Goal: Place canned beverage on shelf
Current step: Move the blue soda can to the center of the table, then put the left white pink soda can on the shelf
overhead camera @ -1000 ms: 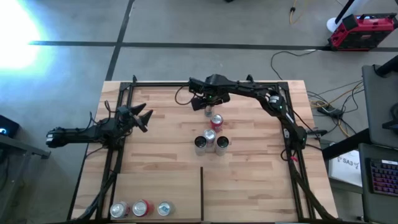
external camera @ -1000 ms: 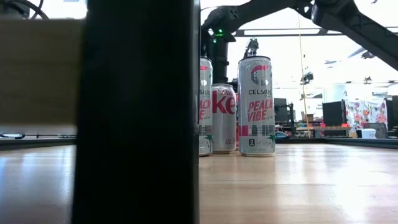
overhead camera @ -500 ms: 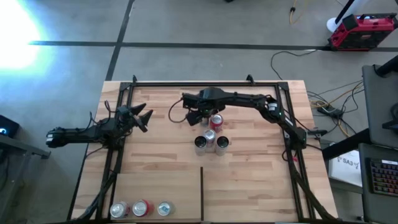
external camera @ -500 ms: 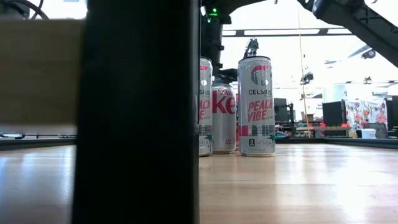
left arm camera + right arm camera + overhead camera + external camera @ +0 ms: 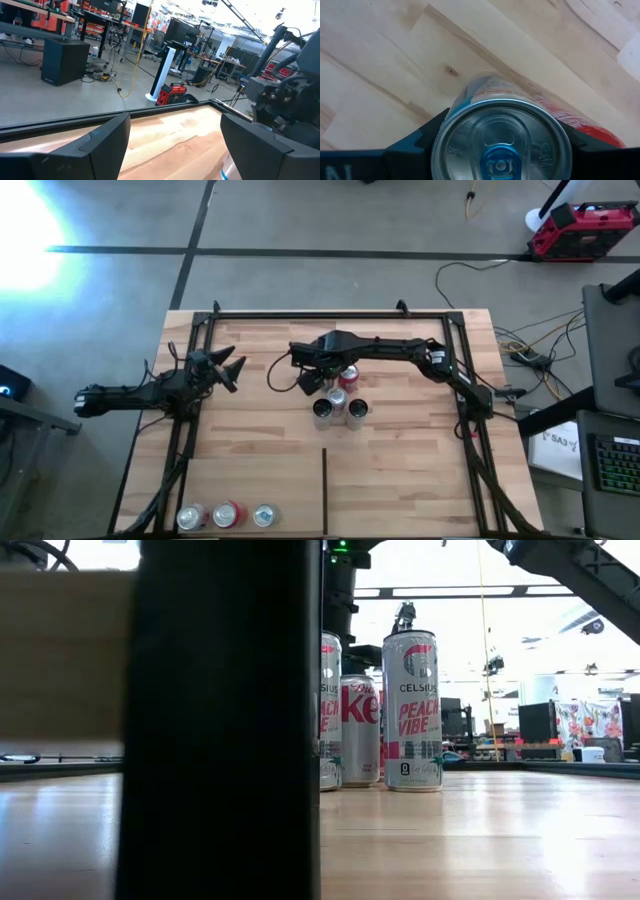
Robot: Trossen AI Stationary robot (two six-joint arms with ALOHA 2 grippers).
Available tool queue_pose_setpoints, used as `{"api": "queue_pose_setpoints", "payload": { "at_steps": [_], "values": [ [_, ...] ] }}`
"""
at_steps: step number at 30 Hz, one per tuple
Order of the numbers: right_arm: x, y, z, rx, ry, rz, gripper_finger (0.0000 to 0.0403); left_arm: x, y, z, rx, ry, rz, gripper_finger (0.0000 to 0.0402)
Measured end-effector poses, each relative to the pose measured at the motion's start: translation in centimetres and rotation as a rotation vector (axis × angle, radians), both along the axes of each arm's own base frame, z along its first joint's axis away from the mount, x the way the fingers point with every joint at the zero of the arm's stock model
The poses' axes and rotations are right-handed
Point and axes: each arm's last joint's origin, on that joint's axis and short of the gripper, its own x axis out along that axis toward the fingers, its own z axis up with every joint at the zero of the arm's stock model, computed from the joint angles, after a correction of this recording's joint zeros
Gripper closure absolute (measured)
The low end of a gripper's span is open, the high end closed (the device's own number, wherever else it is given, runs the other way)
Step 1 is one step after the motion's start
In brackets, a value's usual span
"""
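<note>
R hand [image 5: 312, 377] grips a can [image 5: 501, 144], fingers on both sides, above table [image 5: 400, 450] centre, at 10 o'clock of 4-can cluster [image 5: 340, 405]. L hand [image 5: 228, 368] open, idle at 9 o'clock edge.

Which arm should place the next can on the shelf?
Right. The right gripper already holds a can above the table beside the can cluster; the left gripper waits open at the left rail.
</note>
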Motion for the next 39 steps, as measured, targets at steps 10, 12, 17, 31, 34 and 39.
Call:
{"api": "queue_pose_setpoints", "payload": {
  "at_steps": [10,12,17,31,34,39],
  "values": [
    [0.2,0.7,0.0,0.009,-0.008,0.022,0.0181,0.0,0.0,0.0,0.0,0.0,0.0,0.0107],
    [0.2,0.6,0.0,0.005,-0.008,0.02,0.0168,0.0,0.0,0.0,0.0,0.0,0.001,0.0107],
    [0.2,0.5,0.0,0.002,-0.019,0.003,0.0129,0.0,0.0,0.0,0.0,0.0,0.001,0.0107],
    [-0.3,0.4,2.5,-0.025,-0.019,-0.017,0.0112,0.0,0.0,0.0,0.0,0.0,0.0,0.0107],
    [-1.2,0.2,4.7,-0.016,-0.011,-0.023,0.0114,0.0,0.0,0.0,0.0,0.0,0.001,0.0107],
    [-3.6,0.8,7.2,0.074,0.0,0.023,0.0115,0.0,0.0,0.0,0.0,0.0,0.0,0.0107]
  ]
}}
